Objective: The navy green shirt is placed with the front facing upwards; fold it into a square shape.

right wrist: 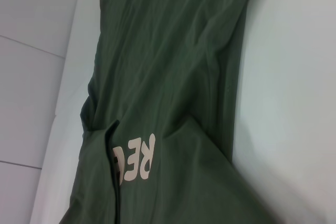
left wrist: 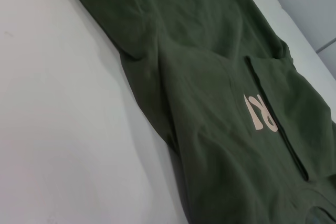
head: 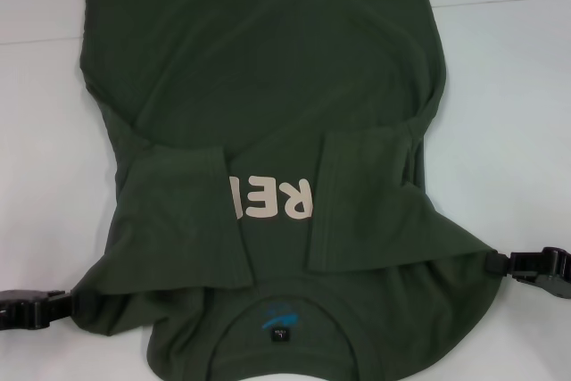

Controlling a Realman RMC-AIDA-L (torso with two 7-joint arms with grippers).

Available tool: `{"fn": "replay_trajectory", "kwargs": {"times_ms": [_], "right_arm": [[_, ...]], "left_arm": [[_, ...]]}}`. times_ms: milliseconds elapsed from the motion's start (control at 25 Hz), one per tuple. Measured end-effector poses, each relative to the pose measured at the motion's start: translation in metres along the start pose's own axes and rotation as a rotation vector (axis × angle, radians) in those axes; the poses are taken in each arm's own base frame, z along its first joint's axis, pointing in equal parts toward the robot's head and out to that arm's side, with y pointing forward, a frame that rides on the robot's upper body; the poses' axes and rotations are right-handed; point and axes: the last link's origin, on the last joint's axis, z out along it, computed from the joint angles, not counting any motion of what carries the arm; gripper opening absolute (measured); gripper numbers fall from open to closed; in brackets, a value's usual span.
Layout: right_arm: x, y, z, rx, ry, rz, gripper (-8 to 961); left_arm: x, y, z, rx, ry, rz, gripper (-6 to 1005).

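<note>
Both sleeves are folded over the lettering on the navy green shirt, left gripper and right gripper sit at its shoulders near the collar, finger state I can't tell, so if you lift unevenly those flaps will likely slide open.

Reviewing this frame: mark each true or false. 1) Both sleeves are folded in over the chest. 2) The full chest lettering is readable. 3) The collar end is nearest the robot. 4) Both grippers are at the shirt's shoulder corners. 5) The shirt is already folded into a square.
1) True: both sleeves lie folded inward on the navy green shirt.
2) False: the sleeves cover part of the pink lettering.
3) True: the neck label sits at the near edge.
4) True: left gripper and right gripper meet the shoulder corners.
5) False: its body lies unfolded lengthwise.
</note>
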Motion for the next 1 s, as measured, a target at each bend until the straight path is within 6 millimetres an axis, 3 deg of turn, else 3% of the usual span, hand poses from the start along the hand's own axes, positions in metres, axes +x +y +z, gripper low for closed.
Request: {"fn": "replay_trajectory", "kwargs": {"times_ms": [120, 360, 1000], "right_arm": [[0.0, 0.0, 0.0, 0.0, 0.001, 0.0, 42], [0.002, 0.0, 0.001, -0.002, 0.008, 0.002, 43], [0.017, -0.014, -0.021, 0.04, -0.041, 0.046, 43]], "left_arm": [[0.0, 0.0, 0.0, -0.001, -0.001, 0.0, 74], [-0.002, -0.001, -0.004, 0.0, -0.005, -0.001, 73], [-0.015, -0.001, -0.02, -0.023, -0.013, -0.026, 72]]}}
